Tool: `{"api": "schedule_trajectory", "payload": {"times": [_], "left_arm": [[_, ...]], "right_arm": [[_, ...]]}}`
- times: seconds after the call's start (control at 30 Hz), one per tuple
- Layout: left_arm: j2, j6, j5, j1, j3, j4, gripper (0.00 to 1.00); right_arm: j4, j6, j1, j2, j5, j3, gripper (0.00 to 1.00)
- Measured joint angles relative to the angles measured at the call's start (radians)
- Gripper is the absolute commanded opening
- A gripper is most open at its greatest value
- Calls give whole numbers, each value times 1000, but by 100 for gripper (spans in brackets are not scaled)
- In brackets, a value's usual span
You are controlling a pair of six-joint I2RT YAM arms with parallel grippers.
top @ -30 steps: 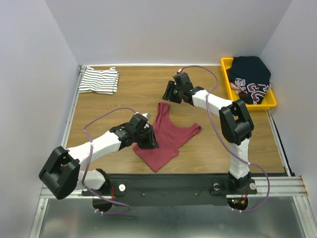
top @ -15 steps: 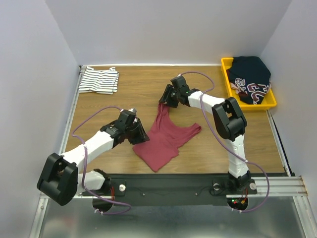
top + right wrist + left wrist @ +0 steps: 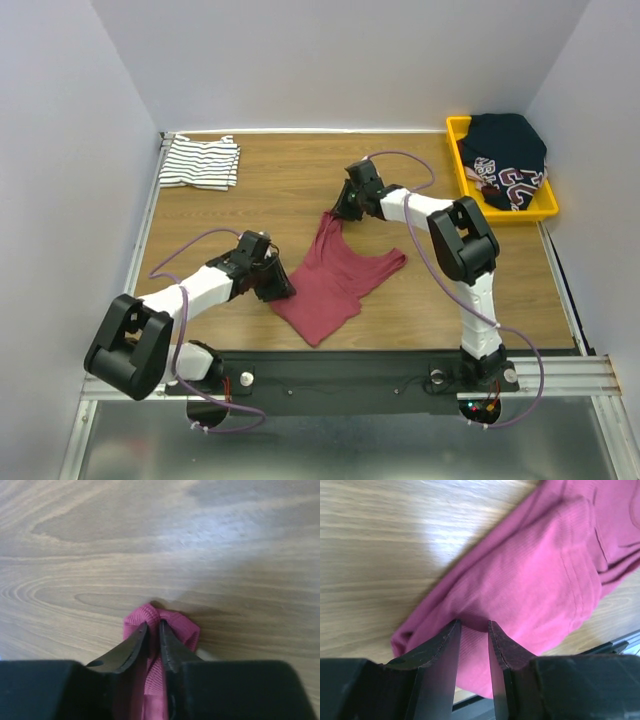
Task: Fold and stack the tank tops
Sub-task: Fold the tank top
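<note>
Right gripper (image 3: 154,625) is seen clamped on the bunched strap end of the maroon tank top (image 3: 340,275), having been brought down onto it over the last second. Left gripper (image 3: 474,623), earlier over the cloth, has been drawn back to its left edge, jaws parted. The top is spread in the middle of the table (image 3: 280,180); the striped tank top (image 3: 200,162) lies unmoved at the far left corner.
</note>
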Motion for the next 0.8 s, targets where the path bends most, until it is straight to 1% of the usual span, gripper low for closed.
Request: {"api": "schedule_trajectory", "payload": {"times": [0.07, 0.1, 0.13, 0.2, 0.33, 0.47, 0.8], "left_arm": [[9, 0, 4, 12, -3, 9, 40], [13, 1, 8, 21, -6, 14, 40], [16, 1, 14, 30, -6, 16, 40], [23, 2, 25, 45, -8, 26, 40], [47, 4, 68, 84, -11, 50, 40], [65, 8, 100, 107, -11, 66, 40], [114, 42, 146, 143, 20, 60, 39]], "right_arm": [[-1, -3, 0, -12, 14, -18, 16], [-2, -5, 0, -22, 26, -28, 13], [-2, -6, 0, -30, 33, -36, 13], [-3, -16, 0, -48, 52, -44, 7], [-2, -34, -4, -81, 62, -44, 0], [27, -47, -9, -124, 61, -69, 0], [138, -68, -61, -252, 44, -293, 0]]}}
